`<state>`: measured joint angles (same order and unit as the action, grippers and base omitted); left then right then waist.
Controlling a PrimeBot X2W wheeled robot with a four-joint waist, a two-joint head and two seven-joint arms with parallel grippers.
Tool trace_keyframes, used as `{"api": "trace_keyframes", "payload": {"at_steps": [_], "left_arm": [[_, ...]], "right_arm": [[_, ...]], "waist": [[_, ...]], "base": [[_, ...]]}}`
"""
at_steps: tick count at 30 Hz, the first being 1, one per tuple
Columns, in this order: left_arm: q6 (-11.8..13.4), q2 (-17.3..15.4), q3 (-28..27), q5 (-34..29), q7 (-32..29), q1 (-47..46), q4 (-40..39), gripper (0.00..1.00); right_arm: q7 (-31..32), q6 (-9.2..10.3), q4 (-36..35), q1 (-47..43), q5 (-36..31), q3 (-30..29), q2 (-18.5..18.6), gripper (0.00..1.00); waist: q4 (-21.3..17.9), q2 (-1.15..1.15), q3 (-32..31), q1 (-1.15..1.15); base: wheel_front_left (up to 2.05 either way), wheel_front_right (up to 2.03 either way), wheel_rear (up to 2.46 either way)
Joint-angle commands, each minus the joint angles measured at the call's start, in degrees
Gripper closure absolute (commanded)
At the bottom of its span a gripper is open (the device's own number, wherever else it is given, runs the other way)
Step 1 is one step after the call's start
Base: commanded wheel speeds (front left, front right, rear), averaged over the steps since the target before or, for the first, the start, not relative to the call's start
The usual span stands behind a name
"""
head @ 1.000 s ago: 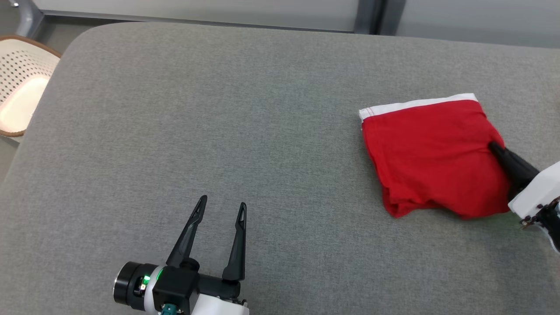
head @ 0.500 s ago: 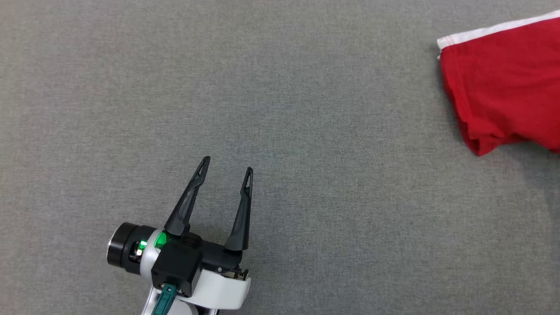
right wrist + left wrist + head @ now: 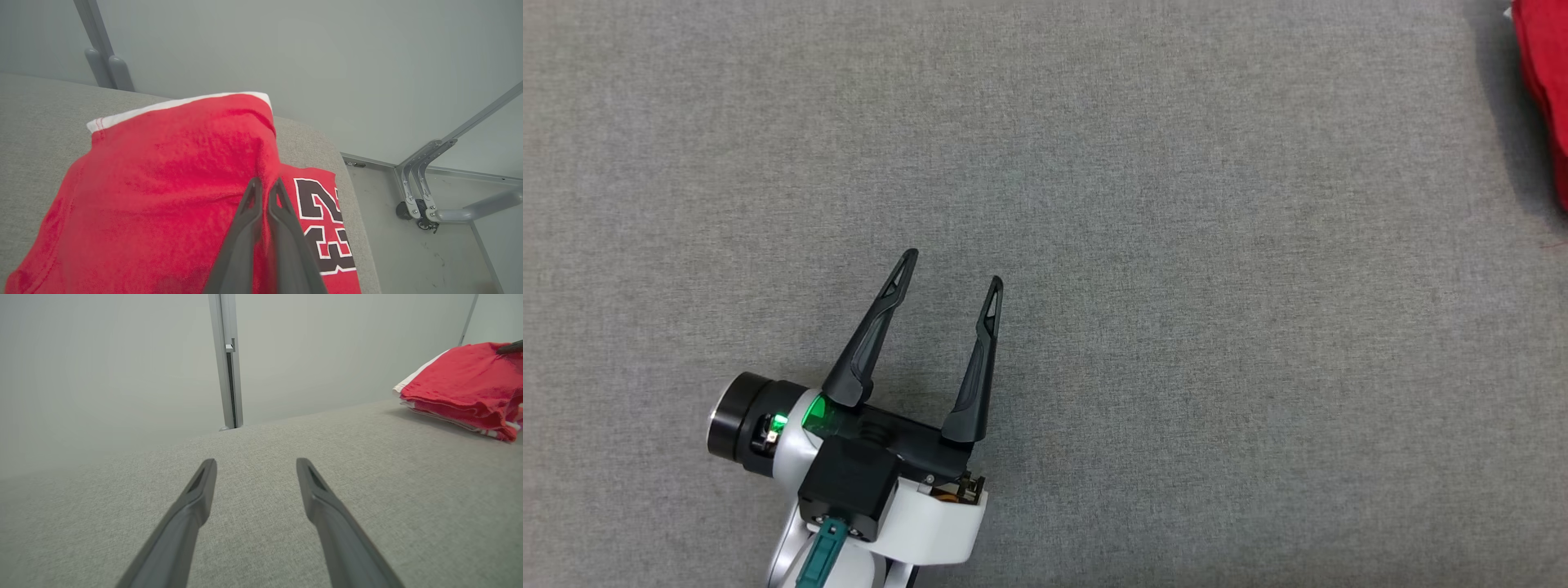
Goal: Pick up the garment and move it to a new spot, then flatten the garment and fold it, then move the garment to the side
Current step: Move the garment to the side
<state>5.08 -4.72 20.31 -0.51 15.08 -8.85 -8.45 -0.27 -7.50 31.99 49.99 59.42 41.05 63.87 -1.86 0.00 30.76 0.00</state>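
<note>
Garment (image 3: 1550,90) mostly beyond head view's edge

even, soft light, sharp focus; faint shadow beside the garment (image 3: 1543,73).

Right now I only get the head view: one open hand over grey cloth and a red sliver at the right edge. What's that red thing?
Observer: A folded red garment with a white band along one edge.
Operator: And where's the second hand?
Observer: The right hand is shut, its fingers pinching a raised ridge of that garment.
</note>
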Motion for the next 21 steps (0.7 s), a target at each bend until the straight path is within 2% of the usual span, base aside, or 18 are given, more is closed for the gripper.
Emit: {"api": "trace_keyframes", "payload": {"at_steps": [1, 11, 12, 13, 14, 20, 21], "left_arm": [[-0.2, -0.4, -0.1, -0.2, 0.1, -1.0, -0.1, 0.00], [-0.2, -1.0, 0.5, 0.4, 0.1, -2.7, 0.0, 0.00], [-0.1, -1.0, 0.5, 0.4, 0.1, -2.8, 0.0, 0.00], [-0.1, -1.1, 0.4, 0.5, 0.1, -2.9, 0.1, 0.00], [-0.1, -1.1, 0.4, 0.6, 0.1, -3.0, 0.1, 0.00], [-0.4, -0.9, 0.7, 1.1, 0.1, -3.5, 0.3, 0.00], [-0.4, -0.7, 0.8, 1.2, 0.1, -3.4, 0.5, 0.00]], "right_arm": [[-0.4, 0.04, 0.5, 1.0, -1.2, 0.1, 0.1, 1.00], [-1.3, 0.05, 10.6, 5.0, -12.3, -2.2, -2.5, 1.00], [-0.9, 0.05, 11.8, 5.2, -12.9, -2.6, -3.1, 0.98], [-0.7, 0.05, 13.1, 5.4, -14.3, -2.8, -3.4, 0.71], [-0.4, 0.05, 14.2, 5.7, -15.4, -3.0, -3.9, 0.00], [-0.4, 0.05, 20.0, 7.6, -21.8, -4.6, -7.3, 0.00], [-1.0, 0.05, 22.4, 8.5, -25.3, -5.1, -8.2, 0.00]], "waist": [[-0.5, 0.00, 0.9, 0.00], [-0.6, 0.00, 2.9, 0.00], [-0.6, 0.00, 2.9, 0.00], [-0.5, 0.00, 2.9, 0.00], [-0.5, 0.00, 2.9, 0.00], [-0.1, 0.00, 2.3, 0.00], [0.2, 0.00, 1.5, 0.00]], "base": [[0.00, 0.00, 0.00], [0.00, 0.00, 0.00], [0.00, 0.00, 0.00], [0.00, 0.00, 0.00], [0.00, 0.00, 0.00], [0.00, 0.00, 0.00], [0.00, 0.00, 0.00]]}}
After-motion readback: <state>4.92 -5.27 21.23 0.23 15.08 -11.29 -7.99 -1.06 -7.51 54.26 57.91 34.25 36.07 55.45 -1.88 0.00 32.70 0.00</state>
